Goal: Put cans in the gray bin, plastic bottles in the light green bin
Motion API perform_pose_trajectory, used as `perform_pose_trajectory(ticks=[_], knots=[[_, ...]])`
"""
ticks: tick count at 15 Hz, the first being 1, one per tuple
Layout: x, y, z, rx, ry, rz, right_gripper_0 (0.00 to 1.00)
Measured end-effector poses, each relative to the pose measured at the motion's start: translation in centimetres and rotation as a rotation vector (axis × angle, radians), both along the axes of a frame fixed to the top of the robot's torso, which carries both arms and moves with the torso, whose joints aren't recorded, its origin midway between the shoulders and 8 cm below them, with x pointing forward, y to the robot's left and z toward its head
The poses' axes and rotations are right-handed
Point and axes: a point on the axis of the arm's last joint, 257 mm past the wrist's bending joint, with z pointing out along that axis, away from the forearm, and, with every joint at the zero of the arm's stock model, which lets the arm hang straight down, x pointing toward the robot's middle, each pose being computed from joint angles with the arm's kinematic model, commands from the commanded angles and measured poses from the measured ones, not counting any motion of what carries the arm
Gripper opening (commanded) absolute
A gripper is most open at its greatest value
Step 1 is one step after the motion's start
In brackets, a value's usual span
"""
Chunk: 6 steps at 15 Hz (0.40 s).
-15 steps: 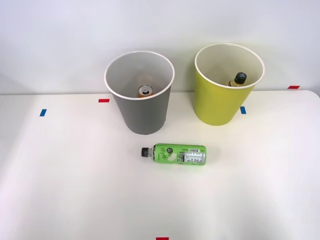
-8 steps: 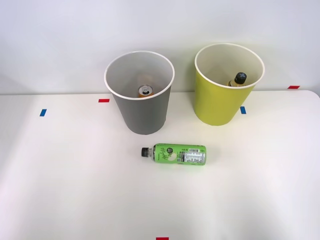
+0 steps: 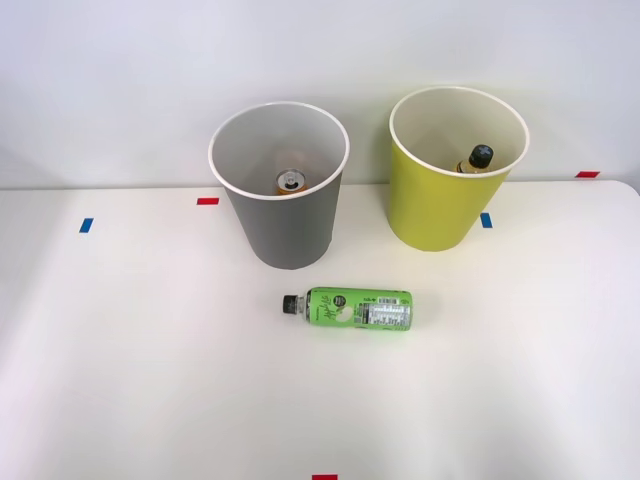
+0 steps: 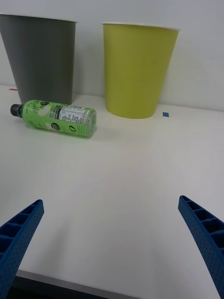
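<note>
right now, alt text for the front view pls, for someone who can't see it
A green-labelled plastic bottle lies on its side on a white table, black cap toward the robot's left, in front of two upright bins. The gray bin holds a can; the light green bin holds a black-capped bottle.

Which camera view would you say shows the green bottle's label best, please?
The right wrist view: the green bottle lies side-on there, its white print and black cap plain, ahead of the open right claw. The front view shows it from above, lying on the table before the gray bin.
</note>
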Motion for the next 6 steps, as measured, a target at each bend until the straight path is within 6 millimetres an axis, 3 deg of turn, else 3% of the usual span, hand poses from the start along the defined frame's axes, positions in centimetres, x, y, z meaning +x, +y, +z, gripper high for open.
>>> perform_pose_trajectory(ticks=[6], knots=[[0.00,0.00,0.00,0.000,0.000,0.000,1.00]])
